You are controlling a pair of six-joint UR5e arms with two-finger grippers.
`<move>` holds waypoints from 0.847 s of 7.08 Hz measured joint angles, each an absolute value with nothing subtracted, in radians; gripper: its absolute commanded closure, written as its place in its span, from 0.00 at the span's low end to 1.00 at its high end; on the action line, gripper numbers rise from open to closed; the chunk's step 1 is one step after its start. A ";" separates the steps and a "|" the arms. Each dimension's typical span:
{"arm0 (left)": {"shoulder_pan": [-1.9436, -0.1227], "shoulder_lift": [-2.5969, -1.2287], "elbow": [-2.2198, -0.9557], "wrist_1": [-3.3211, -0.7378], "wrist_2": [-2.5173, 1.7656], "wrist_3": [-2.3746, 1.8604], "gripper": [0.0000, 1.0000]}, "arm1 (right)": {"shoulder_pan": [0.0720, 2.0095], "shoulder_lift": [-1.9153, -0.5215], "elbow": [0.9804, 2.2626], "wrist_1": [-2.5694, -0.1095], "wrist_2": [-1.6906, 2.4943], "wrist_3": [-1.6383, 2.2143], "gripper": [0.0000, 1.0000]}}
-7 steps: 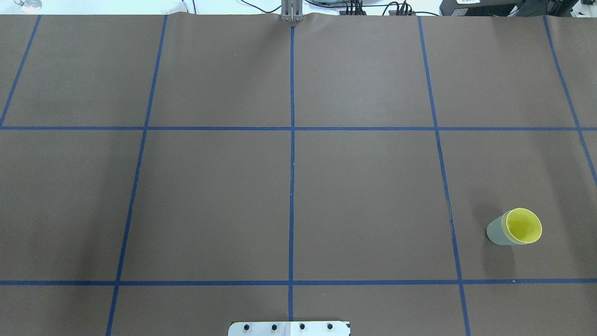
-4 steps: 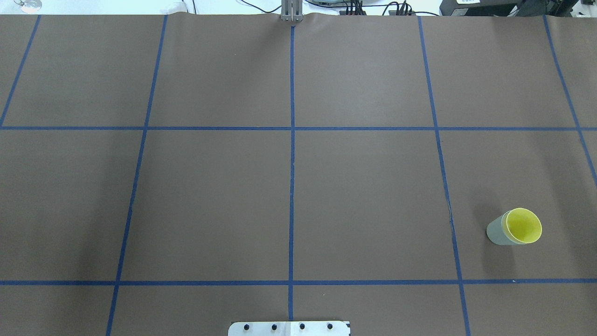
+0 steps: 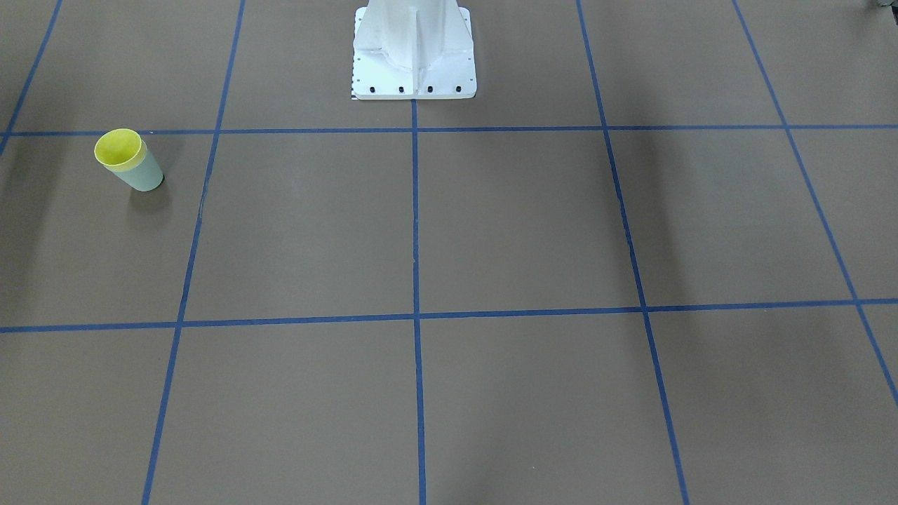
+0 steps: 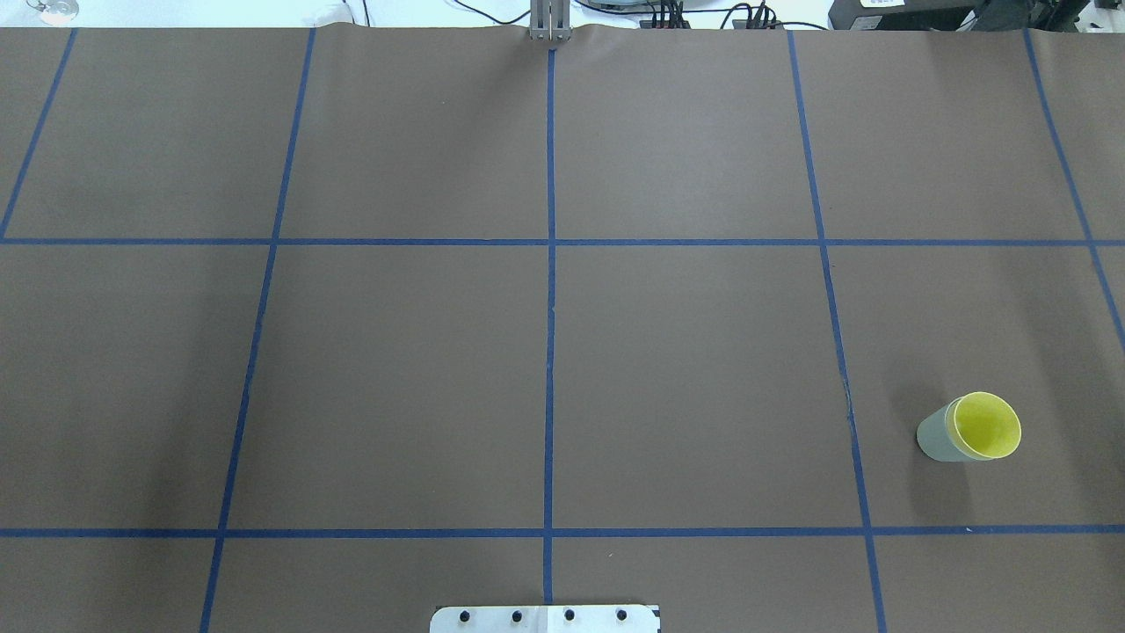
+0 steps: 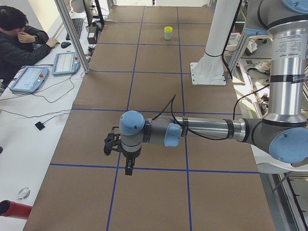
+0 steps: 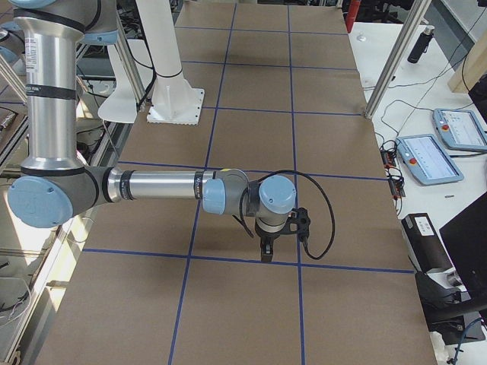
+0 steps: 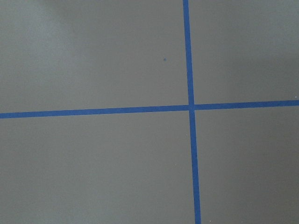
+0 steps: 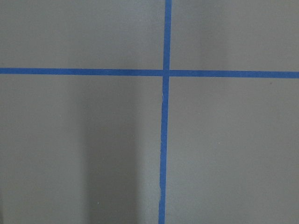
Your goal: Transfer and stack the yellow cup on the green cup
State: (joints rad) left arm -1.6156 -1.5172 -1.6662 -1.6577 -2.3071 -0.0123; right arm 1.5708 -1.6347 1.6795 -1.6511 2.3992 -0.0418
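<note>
The yellow cup (image 4: 986, 425) sits nested inside the green cup (image 4: 933, 440), upright on the brown table at the robot's near right. The pair also shows in the front-facing view, yellow cup (image 3: 118, 149) in green cup (image 3: 146, 177), and small and far off in the exterior left view (image 5: 168, 32). My left gripper (image 5: 129, 169) hangs over a blue tape crossing, seen only in the exterior left view. My right gripper (image 6: 266, 255) hangs over another crossing, seen only in the exterior right view. I cannot tell whether either is open or shut. Both are far from the cups.
Blue tape lines (image 4: 550, 352) divide the brown table into squares. The robot's white pedestal (image 3: 414, 49) stands at the middle of its edge. An operator (image 5: 19, 38) sits at a side desk with tablets. Both wrist views show only table and tape.
</note>
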 measured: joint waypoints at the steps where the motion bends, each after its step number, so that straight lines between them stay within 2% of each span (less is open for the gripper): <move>1: -1.615 -1.517 -1.666 -1.658 -2.307 -0.012 0.00 | 1.570 -1.635 1.679 -1.650 2.399 -0.042 0.00; 6: -1.601 -1.517 -1.666 -1.659 -2.306 -0.012 0.00 | 1.569 -1.632 1.681 -1.649 2.397 -0.043 0.00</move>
